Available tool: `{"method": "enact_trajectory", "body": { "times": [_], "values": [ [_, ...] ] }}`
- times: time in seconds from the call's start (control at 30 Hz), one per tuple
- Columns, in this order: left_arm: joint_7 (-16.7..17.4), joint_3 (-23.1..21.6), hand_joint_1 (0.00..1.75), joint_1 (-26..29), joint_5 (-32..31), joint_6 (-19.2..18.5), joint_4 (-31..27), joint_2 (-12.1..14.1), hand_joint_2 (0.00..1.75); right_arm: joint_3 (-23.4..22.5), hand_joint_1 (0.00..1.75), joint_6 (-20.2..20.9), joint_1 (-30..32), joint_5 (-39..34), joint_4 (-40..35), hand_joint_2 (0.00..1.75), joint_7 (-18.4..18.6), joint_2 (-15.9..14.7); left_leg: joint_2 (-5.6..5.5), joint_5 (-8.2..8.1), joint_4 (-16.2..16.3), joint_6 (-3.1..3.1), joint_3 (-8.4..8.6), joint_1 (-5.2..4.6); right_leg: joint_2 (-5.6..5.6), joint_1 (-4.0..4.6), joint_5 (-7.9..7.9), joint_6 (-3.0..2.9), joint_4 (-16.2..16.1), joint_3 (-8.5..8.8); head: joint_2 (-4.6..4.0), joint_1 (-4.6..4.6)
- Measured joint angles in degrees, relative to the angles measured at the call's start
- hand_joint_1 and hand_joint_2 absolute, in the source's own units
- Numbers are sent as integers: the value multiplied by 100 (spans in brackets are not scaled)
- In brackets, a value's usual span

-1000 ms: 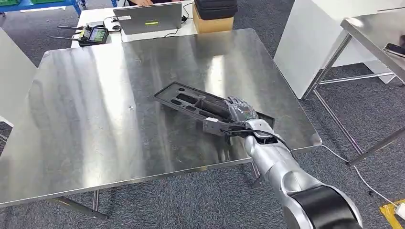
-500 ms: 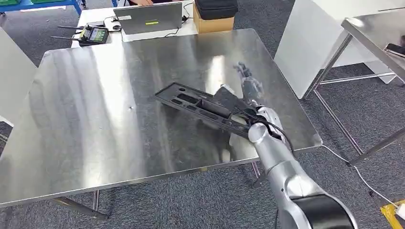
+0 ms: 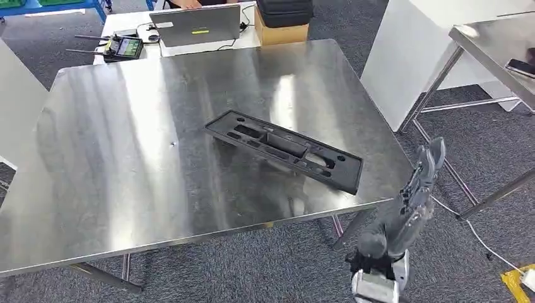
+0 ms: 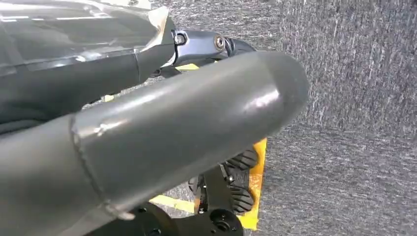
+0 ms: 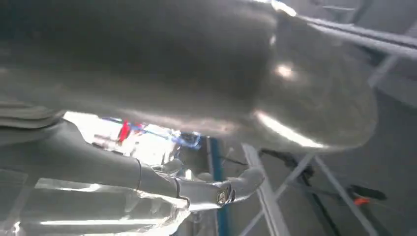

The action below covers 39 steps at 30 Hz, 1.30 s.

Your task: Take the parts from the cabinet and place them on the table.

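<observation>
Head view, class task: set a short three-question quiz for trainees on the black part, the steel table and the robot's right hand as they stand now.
1. True or false: the black part lies flat on the steel table.
2. Multiple choice: where is the right hand? A) gripping the part; B) off the table's right edge, above the carpet, holding nothing; C) resting on the laptop.
3. Short answer: which table corner is the part's nearer end closest to, as the robot sees it?

Key: 1 true; 2 B; 3 the near right corner.
</observation>
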Motion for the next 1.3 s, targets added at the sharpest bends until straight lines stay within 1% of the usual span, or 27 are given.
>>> {"method": "enact_trajectory", "body": {
  "times": [0.03, 0.1, 0.17, 0.2, 0.27, 0.3, 0.33, 0.37, 0.47, 0.5, 0.57, 0.6, 0.63, 0.67, 0.73, 0.8, 0.83, 0.87, 0.97, 1.0, 1.03, 1.07, 1.1, 1.17, 1.2, 1.23, 1.3],
  "values": [
    [4, 19, 0, -8, 2, 2, 0, -13, 0, 31, 0, -4, 40, -11, -79, 0, -2, -24, 8, 6, -31, 23, 25, 2, 3, 5, -179, -36, 272, -109, 0, 2],
    [15, 50, 0, -17, 2, 2, 0, -15, 0, 105, 0, -7, 172, -41, -231, 0, -4, -92, 12, 7, -29, 23, 31, 2, 3, -14, -601, -105, 1210, -530, 0, 4],
    [46, 74, 0, -16, 64, 20, 0, -15, 0, 138, 0, 167, 277, -230, -293, 0, -4, -138, 28, 32, -14, 16, 21, 6, 2, -30, -778, -61, 1746, -741, 0, 13],
    [94, 107, 0, -16, 120, 76, 0, -20, 0, 172, 0, 413, 316, -481, -332, 0, -4, -157, 28, 35, -10, 4, 22, 13, 1, -55, -709, -5, 1593, -630, 0, 4],
    [179, 203, 0, -22, 230, 169, 0, -48, 0, 278, 0, 906, 421, -868, -358, 0, -4, -168, 19, 4, 51, -51, 15, 48, -10, -121, -386, 145, 615, -43, 0, 6],
    [210, 245, 0, -29, 291, 217, 0, -52, 0, 328, 0, 1089, 470, -940, -354, 0, -4, -162, 10, -28, 120, -99, -4, 46, -18, -152, -289, 188, 190, 214, 0, 15],
    [249, 323, 0, -36, 363, 273, -2, -55, 0, 389, 0, 1288, 504, -1021, -327, 0, -4, -135, 4, -87, 217, -176, -55, 6, 3, -117, -301, 139, 87, 282, 0, 39],
    [264, 372, 0, -43, 411, 328, -2, -55, 0, 428, 0, 1384, 551, -1038, -297, 0, -2, -76, 5, -96, 239, -204, -75, 8, 16, -124, -276, 77, 87, 273, 0, 11],
    [258, 546, 0, -57, 616, 378, -2, -81, 0, 448, 0, 1571, 597, -1171, -88, 0, -2, 127, 0, -58, 248, -275, -107, 62, 21, -121, -226, -18, 97, 237, 0, 19],
    [258, 609, 0, -57, 625, 404, -2, -85, 0, 439, 0, 1645, 601, -1215, 19, 0, -2, 203, 1, -158, 321, -310, -132, 94, 14, -145, -192, -69, 80, 221, 0, 15],
    [275, 647, 0, -57, 625, 455, -2, -92, 0, 415, 0, 1758, 598, -1215, 222, 0, -2, 324, 9, -634, 841, -374, -335, 101, 6, -136, -149, -137, 81, 159, 0, -7],
    [295, 671, 0, -61, 625, 463, -2, -92, 0, 391, 0, 1790, 601, -1182, 359, 0, -2, 385, 10, -938, 1355, -407, -535, 104, -5, -120, -120, -174, 83, 105, 0, -4],
    [319, 708, 0, -61, 629, 483, -2, -92, 0, 378, 0, 1818, 601, -1160, 504, 0, -2, 426, 10, -1133, 1750, -425, -676, 107, -15, -109, -84, -192, 84, 50, 0, -4],
    [341, 741, 0, -58, 643, 483, -2, -96, 0, 369, 0, 1878, 600, -1178, 609, 0, -2, 442, 10, -1187, 1921, -428, -713, 110, -18, -101, -51, -190, 85, 9, 0, -4],
    [378, 765, 0, -58, 651, 483, -2, -107, 0, 345, 0, 2024, 602, -1281, 818, 0, -2, 455, 10, -975, 1558, -403, -415, 110, -20, -94, 30, -176, 86, -82, 0, -4],
    [380, 767, 0, -70, 651, 492, -2, -120, 0, 319, 0, 2017, 602, -1268, 947, 0, -2, 479, 10, -588, 436, -341, 321, 110, -17, -95, 118, -133, 85, -158, 0, -4],
    [387, 767, 0, -96, 645, 492, -2, -129, 0, 304, 0, 2017, 607, -1272, 975, 0, -2, 494, 1, -630, 87, -329, 468, 100, -17, -86, 160, -100, 89, -159, 0, -7],
    [398, 767, 0, -104, 643, 492, -2, -149, 0, 273, 0, 1990, 625, -1255, 1008, 0, -2, 499, 1, -547, 113, -314, 423, 47, -26, -50, 191, -53, 58, -152, 0, 21],
    [411, 767, 0, -83, 612, 492, -2, -186, 0, 199, 0, 1910, 674, -1134, 1120, 0, -6, 525, -4, -456, 143, -191, 358, -14, -29, -102, 340, 81, -30, -136, 0, 13],
    [415, 767, 0, -85, 614, 492, -2, -211, 0, 175, 0, 1904, 698, -1136, 1133, 0, -7, 523, 11, -322, 61, -134, 304, 14, -11, -33, 392, 131, -43, -168, 0, 22],
    [415, 767, 0, -100, 621, 496, -2, -243, 0, 137, 0, 1897, 720, -1130, 1159, 0, -6, 518, 63, -233, 56, -89, 252, 33, -17, -64, 180, 81, 97, -277, 2, 13],
    [417, 767, 0, -101, 621, 496, -2, -249, 0, 107, 0, 1884, 736, -1106, 1181, 0, -7, 518, 57, -176, 55, -27, 159, 31, -16, -36, -151, -14, 388, -393, 0, 33],
    [420, 767, 0, -97, 621, 505, -2, -254, 0, 85, 0, 1884, 754, -1099, 1215, 0, -6, 516, 65, -115, 56, -21, 90, 23, -15, -39, -495, -76, 835, -507, 0, 50],
    [422, 767, 0, -92, 621, 511, -2, -277, 0, 59, 0, 1886, 778, -1102, 1273, 0, -6, 503, 82, 0, 68, -7, -75, -9, -15, -27, -927, -83, 1729, -691, 0, 55],
    [428, 767, 0, -89, 621, 511, -2, -282, 0, 50, 0, 1888, 795, -1102, 1305, 0, -7, 496, 88, 64, 71, -4, -157, -32, -15, -27, -946, -36, 1922, -640, 0, 57],
    [435, 767, 0, -89, 621, 511, -2, -291, 0, 44, 0, 1886, 810, -1102, 1323, 0, -6, 490, 90, 112, 75, -1, -224, -49, -15, -18, -862, 3, 1822, -452, 2, 59],
    [439, 767, 0, -90, 621, 511, -2, -313, 0, 26, 0, 1888, 813, -1104, 1360, 0, -7, 483, 83, 196, 95, -13, -324, -79, -16, 16, -623, 20, 971, 247, 0, 57]
  ]
}}
